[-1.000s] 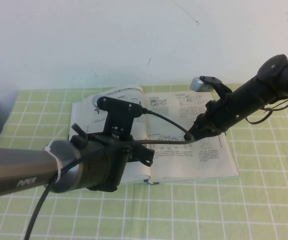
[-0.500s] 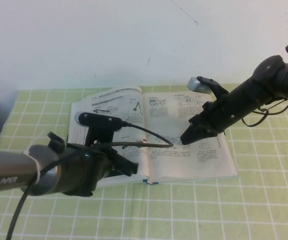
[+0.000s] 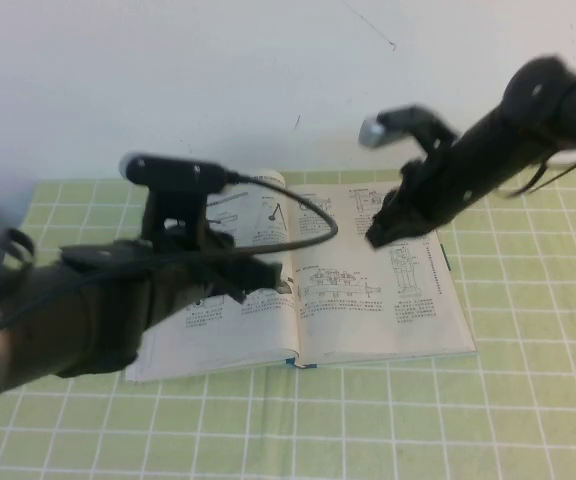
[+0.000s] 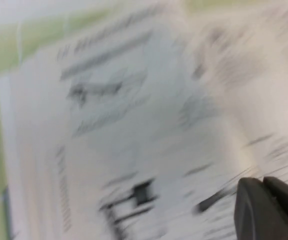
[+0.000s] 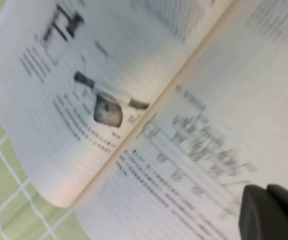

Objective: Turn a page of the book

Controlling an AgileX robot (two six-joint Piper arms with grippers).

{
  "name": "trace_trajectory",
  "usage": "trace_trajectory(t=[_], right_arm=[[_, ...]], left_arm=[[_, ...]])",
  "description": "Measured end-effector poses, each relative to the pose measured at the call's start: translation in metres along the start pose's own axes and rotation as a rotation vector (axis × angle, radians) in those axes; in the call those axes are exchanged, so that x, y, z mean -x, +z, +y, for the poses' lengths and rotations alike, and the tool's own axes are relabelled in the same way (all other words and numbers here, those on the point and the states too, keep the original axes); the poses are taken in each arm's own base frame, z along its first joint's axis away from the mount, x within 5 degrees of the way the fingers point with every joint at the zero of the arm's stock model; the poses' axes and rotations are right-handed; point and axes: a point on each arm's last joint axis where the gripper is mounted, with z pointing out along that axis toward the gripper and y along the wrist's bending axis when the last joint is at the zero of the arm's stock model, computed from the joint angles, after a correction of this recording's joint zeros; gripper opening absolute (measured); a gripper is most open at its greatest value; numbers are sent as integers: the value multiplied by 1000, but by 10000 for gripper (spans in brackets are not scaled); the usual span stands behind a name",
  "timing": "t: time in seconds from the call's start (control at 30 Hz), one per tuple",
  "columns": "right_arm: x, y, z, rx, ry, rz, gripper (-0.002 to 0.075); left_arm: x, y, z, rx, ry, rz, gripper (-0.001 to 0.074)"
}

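Two arms are hanging over the open book (image 3: pixel 368 290) in the high view; it is lying flat on the green checked tabletop (image 3: pixel 528 400). The left end effector (image 3: pixel 268 275) is hovering above the left page (image 3: pixel 223 320), and the right end effector (image 3: pixel 380 235) is over the right-hand leaf. In each wrist view, print is filling the frame and the dark fingertips (image 4: pixel 266 207) (image 5: pixel 271 212) are pressing together, holding nothing.

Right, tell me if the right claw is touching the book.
Cannot tell. The high view shows the right claw over the book, gap hidden; its wrist view is no clearer.
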Motion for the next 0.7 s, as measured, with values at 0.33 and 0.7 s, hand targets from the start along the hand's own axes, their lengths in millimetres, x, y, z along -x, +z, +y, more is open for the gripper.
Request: trace_trajectory(t=[0.33, 0.7], right_arm=[[11, -172, 63, -471, -281, -111, -2], [-59, -319, 142, -834, -205, -281, -2]], left_arm=[[48, -116, -37, -591, 4, -250, -4], [32, -175, 1, -526, 184, -75, -4]])
